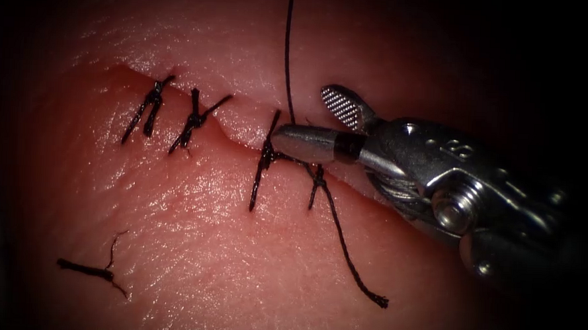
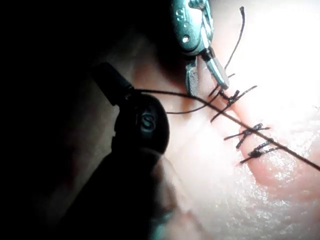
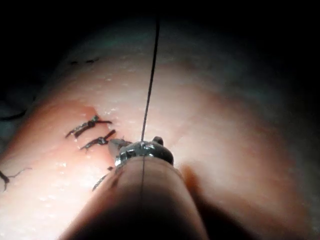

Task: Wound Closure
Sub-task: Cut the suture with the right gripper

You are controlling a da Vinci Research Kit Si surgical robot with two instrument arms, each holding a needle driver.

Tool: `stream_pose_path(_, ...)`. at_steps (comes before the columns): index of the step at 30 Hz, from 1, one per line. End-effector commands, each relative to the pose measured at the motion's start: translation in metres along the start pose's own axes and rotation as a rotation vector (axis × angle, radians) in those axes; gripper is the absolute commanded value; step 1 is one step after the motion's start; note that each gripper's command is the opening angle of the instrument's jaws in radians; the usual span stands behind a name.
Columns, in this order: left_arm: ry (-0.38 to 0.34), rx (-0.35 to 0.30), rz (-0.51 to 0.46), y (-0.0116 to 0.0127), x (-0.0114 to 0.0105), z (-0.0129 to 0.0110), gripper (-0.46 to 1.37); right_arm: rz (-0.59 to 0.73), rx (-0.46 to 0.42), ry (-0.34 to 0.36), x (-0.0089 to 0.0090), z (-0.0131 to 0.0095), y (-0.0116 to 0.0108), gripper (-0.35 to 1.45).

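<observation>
My right hand (image 1: pixel 294 122) comes in from the right, jaws parted wide at the cut (image 1: pixel 243 126), nothing pinched between them. The taut thread (image 1: pixel 288 52) runs between the two open jaws, rising from the newest knot (image 1: pixel 266 156) toward the far edge of the tissue (image 1: pixel 192 220). The lower jaw lies just over that knot; the ridged jaw tilts up, away from it.

My left hand (image 2: pixel 112 85) sits well off from the cut. The thread meets it, so it seems to hold the line tight, but I cannot tell how its jaws stand.

Beyond: three older stitches (image 1: pixel 170 113) left along the cut, a loose tail (image 1: pixel 350 253) trailing toward the near right, a cut scrap (image 1: pixel 91 269) near the near left corner. No needle spotted.

Risks, as I judge them: closing too low would nick the knot; a slack or jerked line could loosen it; the lower jaw tip could scrape the tissue edge.
</observation>
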Motion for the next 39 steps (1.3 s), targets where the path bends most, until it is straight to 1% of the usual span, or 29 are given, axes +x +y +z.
stream_pose_path(1,0.002,-0.003,-0.001,-0.0001,0.0002,0.0,-0.35,-0.007,0.007,0.001,0.0,0.0001,0.0,1.26)
stream_pose_path(6,0.003,0.002,0.004,-0.0007,0.0009,0.0002,-0.35,-0.01,0.004,0.004,-0.0004,0.0005,0.0,1.26)
stream_pose_path(11,0.002,0.005,0.006,-0.0008,0.0015,0.0003,-0.35,-0.031,-0.008,0.011,-0.0009,0.0016,-0.0005,1.34)
stream_pose_path(15,0.001,0.005,0.004,-0.001,0.002,0.0003,-0.35,-0.048,-0.005,0.016,-0.001,0.0024,-0.0008,1.32)
stream_pose_path(18,0.003,0.01,0.006,-0.0012,0.0025,0.0004,-0.35,-0.067,-0.011,0.019,-0.0012,0.003,-0.0011,1.35)
stream_pose_path(22,0.001,0.016,0.007,-0.0015,0.0031,0.0004,-0.35,-0.084,-0.013,0.021,-0.0012,0.0032,-0.0012,1.35)
stream_pose_path(25,0.005,0.02,0.01,-0.0018,0.0035,0.0006,-0.35,-0.102,-0.014,0.022,-0.0011,0.0033,-0.0011,1.33)
stream_pose_path(33,0.008,0.018,0.01,-0.0017,0.0034,0.0008,-0.35,-0.159,-0.019,0.044,-0.001,0.0036,-0.0007,1.29)
stream_pose_path(36,0.007,0.019,0.01,-0.0017,0.0035,0.0008,-0.35,-0.168,-0.014,0.066,-0.0009,0.0037,-0.0006,1.19)
stream_pose_path(39,0.007,0.018,0.009,-0.0018,0.0036,0.0008,-0.35,-0.174,-0.015,0.082,-0.001,0.0039,-0.0004,1.16)
